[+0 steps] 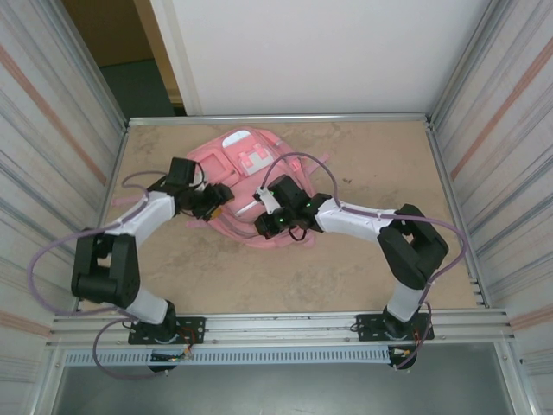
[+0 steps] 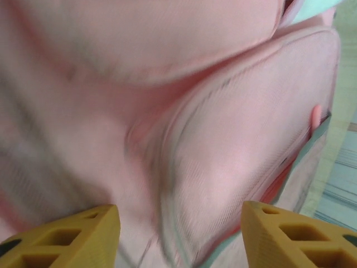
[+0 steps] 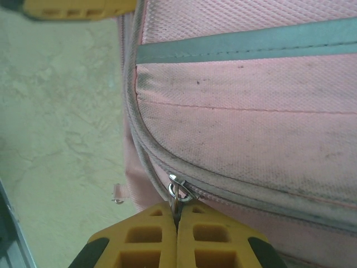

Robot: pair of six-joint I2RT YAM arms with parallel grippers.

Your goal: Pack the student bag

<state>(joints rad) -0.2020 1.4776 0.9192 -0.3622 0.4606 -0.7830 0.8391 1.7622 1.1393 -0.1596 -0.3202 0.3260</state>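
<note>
1. The student bag (image 1: 242, 147) lay flat on the worktop (image 1: 363, 259), toward the far middle, with its white-patched front pocket facing up.
2. The left tool (image 1: 216, 201) sat at the bag's left edge. In the left wrist view its yellow fingers (image 2: 72, 240) stood wide apart, open, with pink fabric (image 2: 167, 111) close beyond them and nothing gripped.
3. The right tool (image 1: 270, 221) rested at the bag's near edge. In the right wrist view it (image 3: 177, 223) was closed, pinching the metal zipper pull (image 3: 177, 190) at a corner of the zip seam, below a grey band (image 3: 251, 44).
4. What the bag held could not be told.
</note>
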